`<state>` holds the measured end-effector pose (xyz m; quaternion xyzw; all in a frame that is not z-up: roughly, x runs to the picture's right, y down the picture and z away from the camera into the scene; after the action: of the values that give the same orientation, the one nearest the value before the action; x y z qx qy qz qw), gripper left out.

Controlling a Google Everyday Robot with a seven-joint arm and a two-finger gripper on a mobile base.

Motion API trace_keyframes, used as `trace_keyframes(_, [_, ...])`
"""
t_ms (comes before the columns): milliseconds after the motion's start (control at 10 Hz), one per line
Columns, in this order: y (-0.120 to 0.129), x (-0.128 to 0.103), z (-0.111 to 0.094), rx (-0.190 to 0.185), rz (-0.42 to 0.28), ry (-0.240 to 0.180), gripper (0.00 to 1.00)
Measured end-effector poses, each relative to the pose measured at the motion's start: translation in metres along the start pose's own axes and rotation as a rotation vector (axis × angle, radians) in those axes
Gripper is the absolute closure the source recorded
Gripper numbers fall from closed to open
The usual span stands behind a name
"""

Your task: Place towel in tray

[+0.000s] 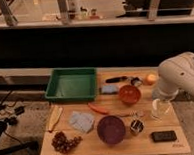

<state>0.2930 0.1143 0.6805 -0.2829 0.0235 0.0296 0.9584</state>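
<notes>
Soft grey-blue towel (pixel 81 121) lies near low-walled green tray (pixel 71 87); claw (pixel 161 108) hangs far right.

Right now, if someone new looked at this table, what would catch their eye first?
The bright green tray at the table's back left stands out first. Then the big white robot arm on the right, its gripper hanging open over the table's right side. The pale towel lies in front of the tray, beside the purple bowl.

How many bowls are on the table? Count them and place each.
2. The orange bowl sits right of the tray, the purple bowl right of the towel; the gripper hangs right of both.
</notes>
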Motion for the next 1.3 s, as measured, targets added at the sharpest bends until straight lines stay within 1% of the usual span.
trace_keyframes(1000, [0.000,0.000,-0.001,0.002,0.000,0.000,0.20])
trace_keyframes(1200, [0.000,-0.007,-0.001,0.004,-0.012,-0.019,0.20])
trace_keyframes(1300, [0.002,-0.017,-0.001,0.003,-0.029,-0.030,0.20])
